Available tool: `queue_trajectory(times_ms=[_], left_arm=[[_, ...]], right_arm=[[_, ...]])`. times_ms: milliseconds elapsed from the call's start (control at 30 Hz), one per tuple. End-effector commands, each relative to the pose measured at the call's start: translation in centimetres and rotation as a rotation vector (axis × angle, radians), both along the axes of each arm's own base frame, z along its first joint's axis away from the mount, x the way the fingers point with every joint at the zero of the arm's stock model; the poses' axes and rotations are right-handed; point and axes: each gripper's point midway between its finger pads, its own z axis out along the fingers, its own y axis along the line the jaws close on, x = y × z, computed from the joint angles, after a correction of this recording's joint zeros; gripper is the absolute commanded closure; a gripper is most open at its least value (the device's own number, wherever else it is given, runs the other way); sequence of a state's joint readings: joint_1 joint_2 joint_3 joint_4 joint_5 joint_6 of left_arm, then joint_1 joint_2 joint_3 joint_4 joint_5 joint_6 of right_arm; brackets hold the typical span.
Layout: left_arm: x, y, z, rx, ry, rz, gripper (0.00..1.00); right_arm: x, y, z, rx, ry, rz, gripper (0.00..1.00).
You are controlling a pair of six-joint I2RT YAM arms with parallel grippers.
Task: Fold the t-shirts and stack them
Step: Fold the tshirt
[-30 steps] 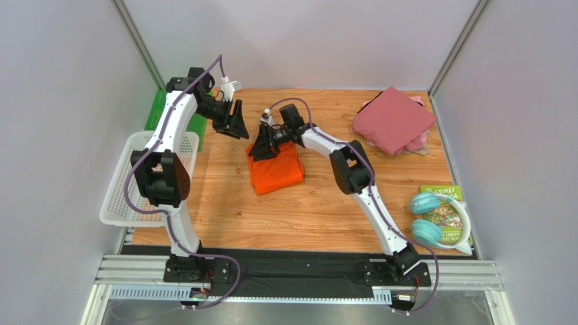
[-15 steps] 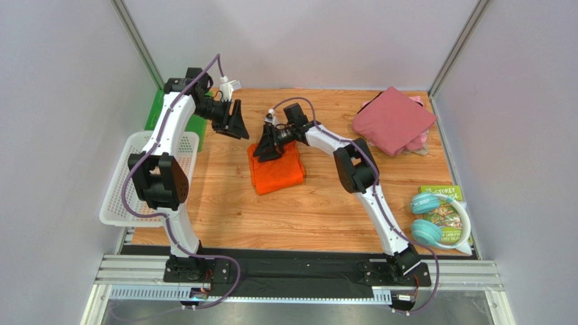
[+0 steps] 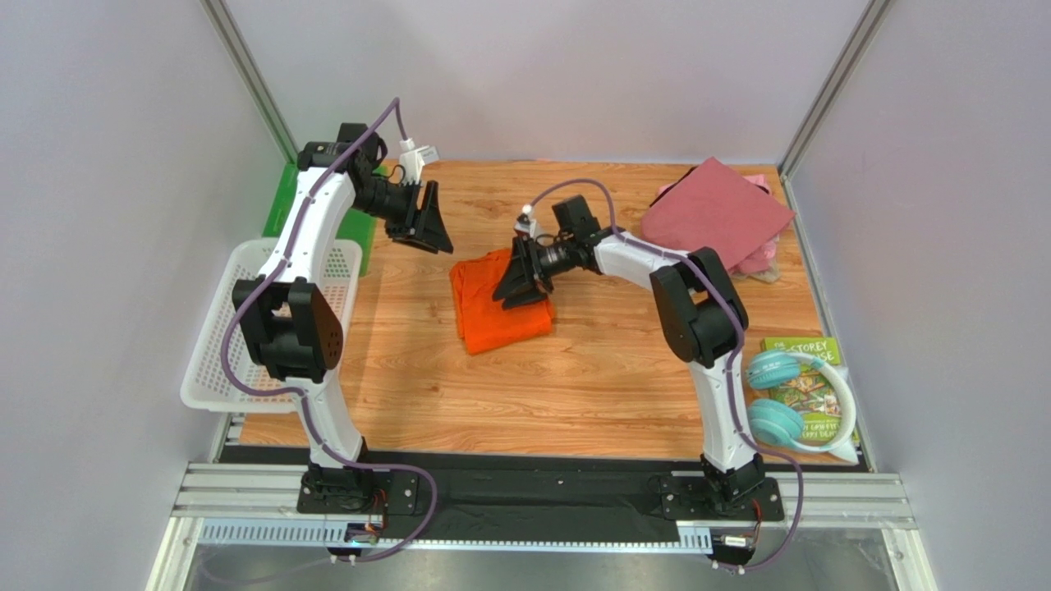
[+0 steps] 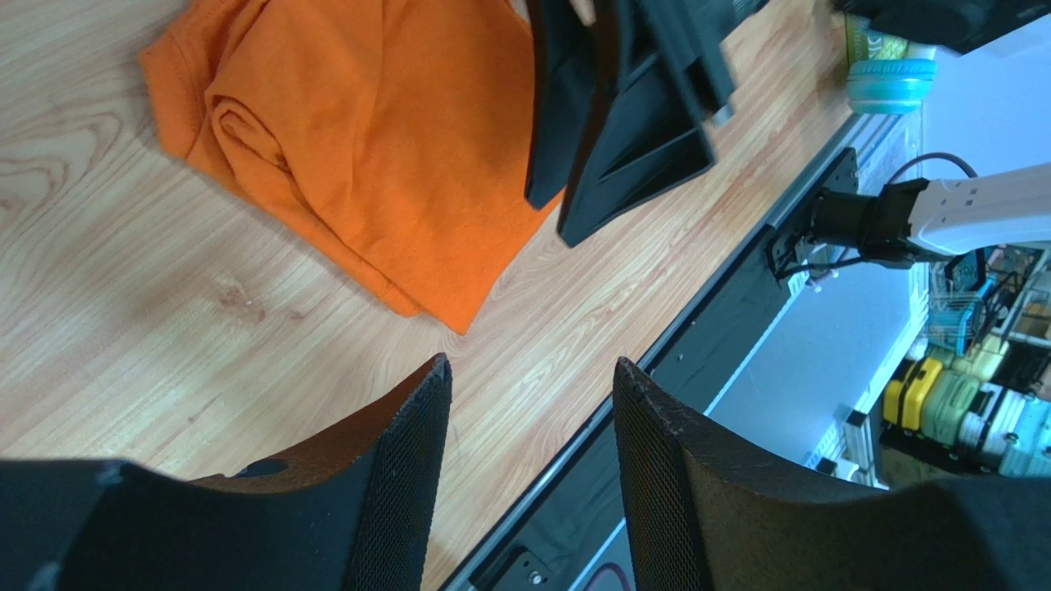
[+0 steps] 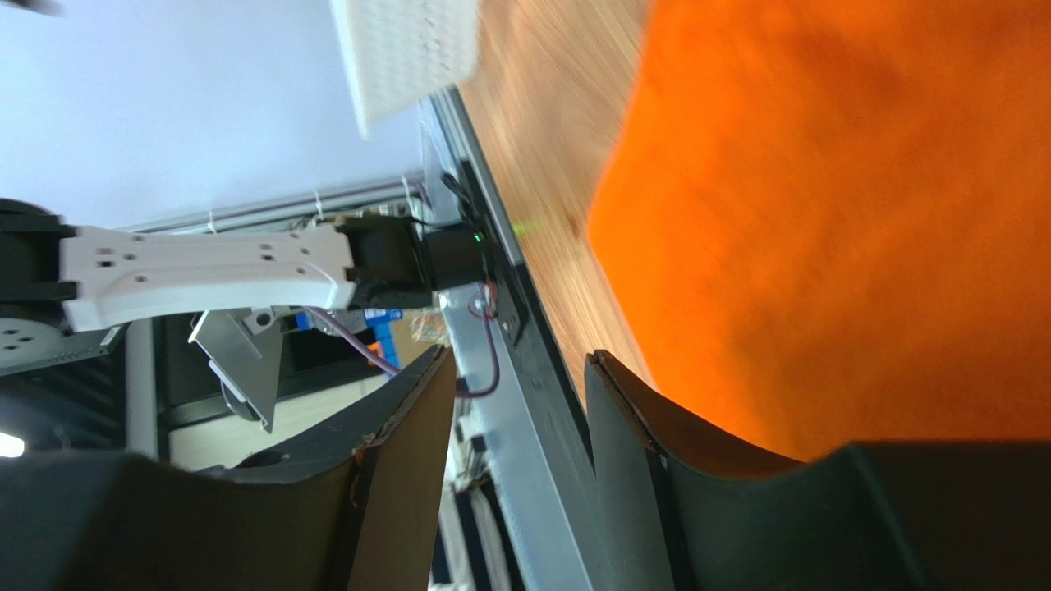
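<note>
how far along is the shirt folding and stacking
Done: the maroon t-shirt lies folded on the pink t-shirt, far right. In hand: the orange t-shirt is roughly folded mid-table; the right gripper hangs open over its right edge, the left gripper open, empty. Left: stacking it on the others.

The left arm [image 3: 311, 228] and the right arm [image 3: 627, 255] are built alike, with glossy white tubular links joined by chunky black round joint housings. A mauve-grey cable [image 3: 227, 345] trails loosely along each arm from base to wrist. Each arm is bolted to a black base plate [image 3: 358, 490]. The left gripper [image 3: 428, 237] and the right gripper [image 3: 516, 286] are matte black. Each has two broad wedge-shaped fingers [image 4: 407, 493] with finely mesh-textured inner faces.
</note>
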State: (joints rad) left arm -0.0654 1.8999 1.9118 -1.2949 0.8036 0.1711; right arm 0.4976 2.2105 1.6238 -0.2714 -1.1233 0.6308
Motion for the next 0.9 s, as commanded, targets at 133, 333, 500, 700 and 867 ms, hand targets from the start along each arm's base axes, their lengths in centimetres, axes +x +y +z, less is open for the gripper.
queue_trajectory(times_ms=[133, 333, 500, 700, 867], left_arm=[[0.1, 0.0, 1.6, -0.019, -0.061, -0.022, 0.42], [-0.1, 0.1, 1.8, -0.015, -0.066, -0.027, 0.42], [-0.3, 0.1, 2.0, -0.015, -0.063, -0.027, 0.42], [-0.2, 0.0, 2.7, -0.021, -0.079, -0.026, 0.42], [-0.1, 0.0, 2.7, -0.019, -0.078, -0.021, 0.42]], right_arm=[[-2.4, 0.1, -6.3, -0.052, 0.101, 0.008, 0.52], [-2.9, -0.2, -9.1, -0.087, 0.160, -0.001, 0.54], [-2.6, -0.1, -5.0, -0.052, 0.084, -0.010, 0.54], [-2.8, 2.0, 1.4, 0.016, -0.020, 0.012, 0.53], [-3.9, 4.8, 0.5, 0.016, 0.006, 0.070, 0.54]])
